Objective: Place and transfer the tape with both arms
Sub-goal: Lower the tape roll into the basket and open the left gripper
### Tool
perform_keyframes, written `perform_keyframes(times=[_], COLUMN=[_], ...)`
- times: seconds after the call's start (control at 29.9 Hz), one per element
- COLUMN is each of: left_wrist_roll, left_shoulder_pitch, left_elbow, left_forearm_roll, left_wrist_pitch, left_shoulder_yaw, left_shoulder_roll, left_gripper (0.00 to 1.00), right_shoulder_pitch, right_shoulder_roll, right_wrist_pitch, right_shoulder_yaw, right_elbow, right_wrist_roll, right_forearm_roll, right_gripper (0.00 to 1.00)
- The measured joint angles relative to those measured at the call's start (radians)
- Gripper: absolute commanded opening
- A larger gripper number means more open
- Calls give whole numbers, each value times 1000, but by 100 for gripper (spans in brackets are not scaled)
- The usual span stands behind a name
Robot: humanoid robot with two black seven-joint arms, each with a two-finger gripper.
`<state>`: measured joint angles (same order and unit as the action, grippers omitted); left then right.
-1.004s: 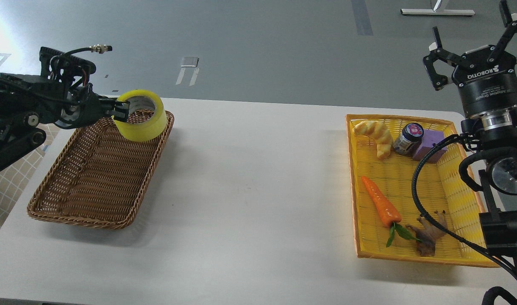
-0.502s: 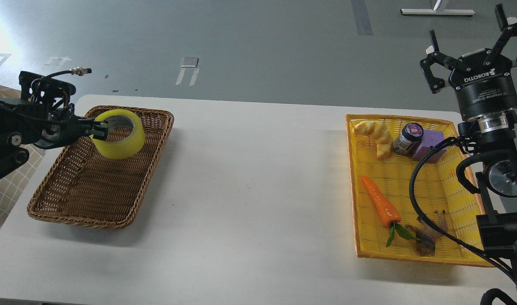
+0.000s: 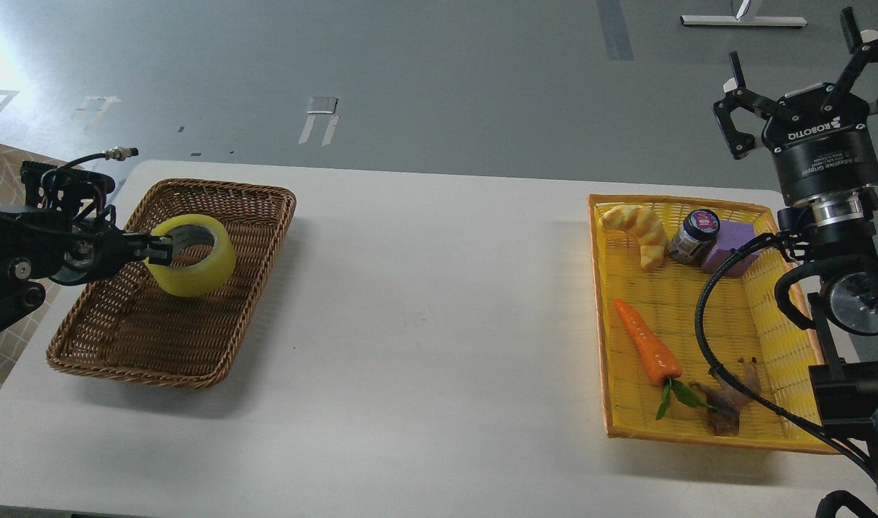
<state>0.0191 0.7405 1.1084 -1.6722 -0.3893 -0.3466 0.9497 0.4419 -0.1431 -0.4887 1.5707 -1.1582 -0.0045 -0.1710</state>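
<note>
**Tape roll held over the brown basket**

The left gripper [image 3: 155, 250] comes in from the left edge and has its jaws clenched on the near-left wall of the tape [image 3: 192, 255], one finger reaching inside the ring and the rest outside it. The tape is a wide yellow roll with a grey-white core, and it sits over the far half of the brown wicker basket [image 3: 194, 360], inside the rim's outline. The view does not settle whether its underside touches the weave. The roll is tilted rather than flat: its open face and the axis through its hole point upward and a little toward the far left, so the inner core shows as an oval. Its round faces lie at a slant to the basket floor.

The right gripper [image 3: 799, 79] is raised at the far right, well apart from the tape, with its fingers spread and nothing between them. Below it on the white surface [image 3: 439, 324] stands the yellow tray [image 3: 604, 316], holding a carrot [image 3: 646, 349], a croissant [image 3: 637, 229], a small jar [image 3: 694, 234], a purple block [image 3: 730, 243] and a brown figure [image 3: 727, 403]. A black cable from the right arm loops across the tray.
</note>
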Motion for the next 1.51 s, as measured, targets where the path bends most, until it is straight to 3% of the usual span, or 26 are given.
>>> perform_keyframes(times=[1.07,1.14,1.17,1.27,1.34,1.51], left_wrist_roll=[-16,-16,-16,-16,-13,-10], left_shoulder_pitch=[-53,-53,-53,-53,-53,-53], left_elbow=[-67,-67,-67,-67,-67,-65], left_forearm_roll=[8,9,11,24,34,43], left_wrist_pitch=[47,47,47,47,47,47], left_shoulder_yaw=[-2,-2,-2,-2,-2,-2], left_shoulder_roll=[-11,-11,-11,-11,-11,-11], left_gripper=[0,13,26,48,55,62], right_shoulder_pitch=[-1,-1,-1,-2,-4,-6], right_shoulder_roll=[7,7,7,7,7,7], right_wrist_pitch=[0,0,0,0,0,0], right_shoulder_yaw=[1,1,1,1,1,1], right_elbow=[-3,-3,-3,-3,-2,-2], right_wrist_roll=[0,0,0,0,0,0], right_forearm_roll=[1,1,1,1,1,1], right_gripper=[100,100,100,100,100,100])
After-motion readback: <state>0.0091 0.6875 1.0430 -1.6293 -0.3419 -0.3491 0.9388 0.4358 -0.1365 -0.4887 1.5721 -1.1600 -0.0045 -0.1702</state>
